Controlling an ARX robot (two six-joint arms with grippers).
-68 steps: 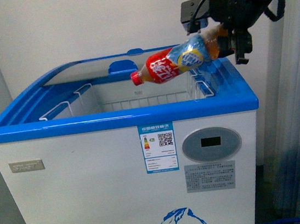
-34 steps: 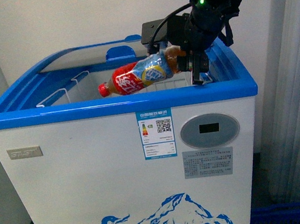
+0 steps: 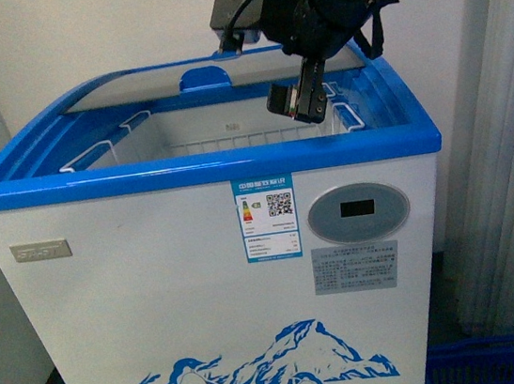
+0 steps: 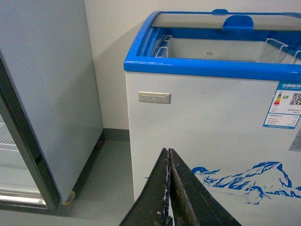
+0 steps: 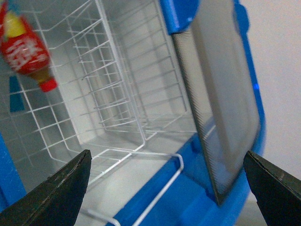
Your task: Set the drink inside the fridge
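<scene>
There was one fridge (image 3: 156, 290) and one drink bottle (image 5: 26, 52). Two end effectors showed, left (image 4: 168, 188) and right (image 3: 302, 101). One grey cabinet (image 4: 47, 94) stood left.

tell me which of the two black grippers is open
The right gripper, above the white blue-rimmed chest fridge: its jaws stand wide apart, while the left gripper has jaws pressed together.

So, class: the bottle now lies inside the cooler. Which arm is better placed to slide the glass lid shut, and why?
Probably the right: its open gripper hovers over the fridge beside the glass lid. The left gripper sits shut, low at the front.
</scene>
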